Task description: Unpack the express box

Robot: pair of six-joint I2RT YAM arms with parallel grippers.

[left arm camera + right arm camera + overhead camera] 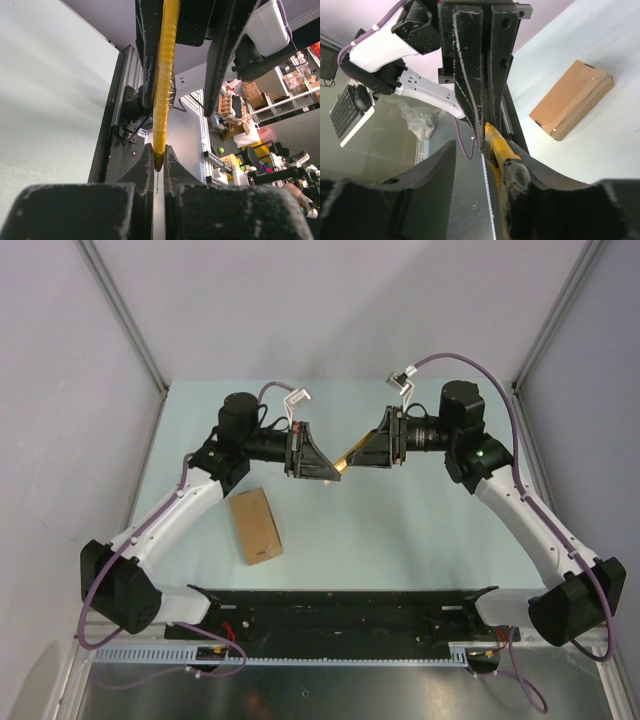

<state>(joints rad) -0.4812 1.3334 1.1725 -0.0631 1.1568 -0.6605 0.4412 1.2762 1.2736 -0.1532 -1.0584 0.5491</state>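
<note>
The express box (255, 526), a small flat brown cardboard carton, lies shut on the pale green table (400, 530), on the left half, just beside the left arm's forearm and well apart from both grippers. Its long axis runs roughly from the far side towards the arm bases, the near end leaning a little to the right. Above the table's middle, the left gripper (157, 152) is clenched on one end of a slim yellow-black utility knife (162, 75). The right gripper (362, 452) stands spread, with the knife lying along one of its fingers. This looks like a knife handover in mid-air. To do it well, one grip should be firm before the other lets go, and the knife should stay in line with both grippers. The blade could then follow the box's long seam.
</note>
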